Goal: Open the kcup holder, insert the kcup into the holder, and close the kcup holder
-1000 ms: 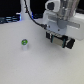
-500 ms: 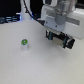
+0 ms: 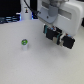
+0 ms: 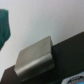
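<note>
The kcup [image 3: 23, 44], a small pale cup with a green top, stands upright on the white table [image 3: 35, 65] at the exterior view's left. My gripper [image 3: 58, 36] is a blurred dark block with green spots under the white arm at the exterior view's upper right, well apart from the kcup. Its jaws are too blurred to read. In the wrist view, a black surface [image 4: 70, 55] with a grey metallic block [image 4: 35, 60] on its edge may be part of the kcup holder. The holder is not recognisable in the exterior view.
A teal shape [image 4: 4, 25] sits at the wrist view's edge. Dark clutter lies beyond the table's far edge at the exterior view's left.
The arm and gripper have moved up and to the left, and turned. The kcup has not moved.
</note>
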You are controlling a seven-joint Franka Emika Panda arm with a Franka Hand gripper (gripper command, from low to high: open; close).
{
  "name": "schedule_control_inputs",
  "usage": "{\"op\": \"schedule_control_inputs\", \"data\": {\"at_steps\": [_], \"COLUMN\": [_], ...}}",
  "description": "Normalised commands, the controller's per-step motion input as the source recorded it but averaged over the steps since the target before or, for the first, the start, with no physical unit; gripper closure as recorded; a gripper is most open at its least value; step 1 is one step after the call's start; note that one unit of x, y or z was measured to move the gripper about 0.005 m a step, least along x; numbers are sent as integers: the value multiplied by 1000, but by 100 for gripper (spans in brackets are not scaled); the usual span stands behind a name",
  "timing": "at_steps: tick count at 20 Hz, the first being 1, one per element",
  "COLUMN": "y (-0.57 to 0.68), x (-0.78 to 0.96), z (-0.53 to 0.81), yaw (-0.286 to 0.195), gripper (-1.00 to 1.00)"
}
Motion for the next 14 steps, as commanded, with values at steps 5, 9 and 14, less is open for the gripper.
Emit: {"op": "schedule_control_inputs", "data": {"at_steps": [5, 9, 14], "y": [-401, -484, -545], "x": [-424, -349, -303], "z": [86, 4, -96], "yaw": [-234, -211, -205], "gripper": [-100, -100, -100]}}
